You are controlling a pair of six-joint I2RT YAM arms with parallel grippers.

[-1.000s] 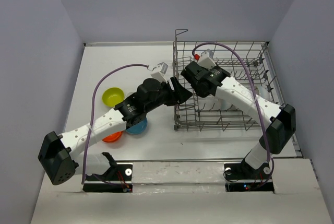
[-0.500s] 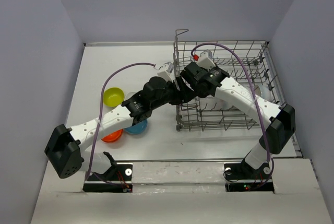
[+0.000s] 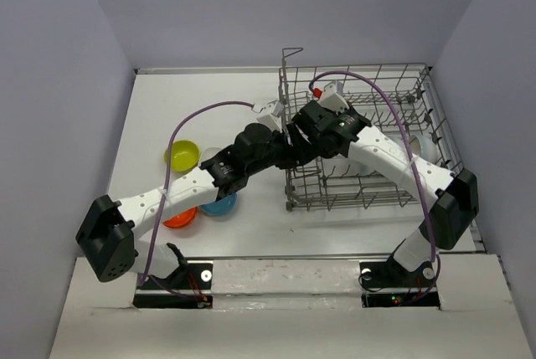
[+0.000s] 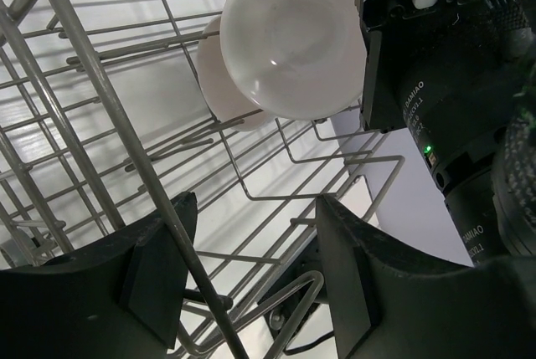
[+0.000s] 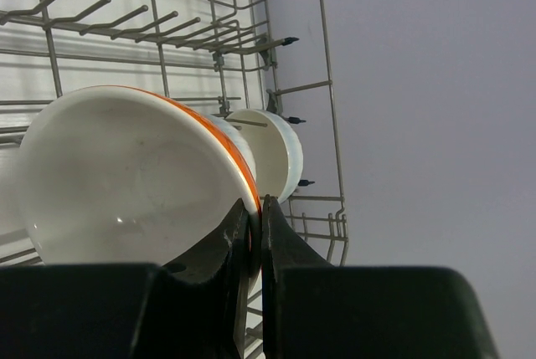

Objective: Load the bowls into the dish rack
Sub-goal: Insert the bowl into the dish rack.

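Pinches a white-and-orange bowl [image 5: 126, 175], white inside and orange-red along the outer rim, in the right gripper [image 5: 255, 208], fingertips pressed together on the thin wall from both sides. Holds it tilted on edge inside the dish rack [image 3: 343, 202], near the rack's middle. Cannot tell whether it touches the wires. Shows a second white bowl [image 5: 276, 151] standing among the tines just behind it, at 2 o'clock of it in the right wrist view.

Spreads the left gripper [image 4: 255, 208] wide at the rack's 9 o'clock wall, clasping nothing, a slanted rack wire crossing just in front of one of its fingers [image 4: 159, 275]. Faces the held bowl from there, at 12 o'clock in the left wrist view.

Leaves four bowls out on the table [image 3: 151, 108], at 9 o'clock of the rack: a yellow-green bowl [image 3: 182, 155], a white bowl, a blue bowl [image 3: 219, 205] partly under the left arm, and an orange-red bowl [image 3: 178, 220] at 8 o'clock of the blue one.
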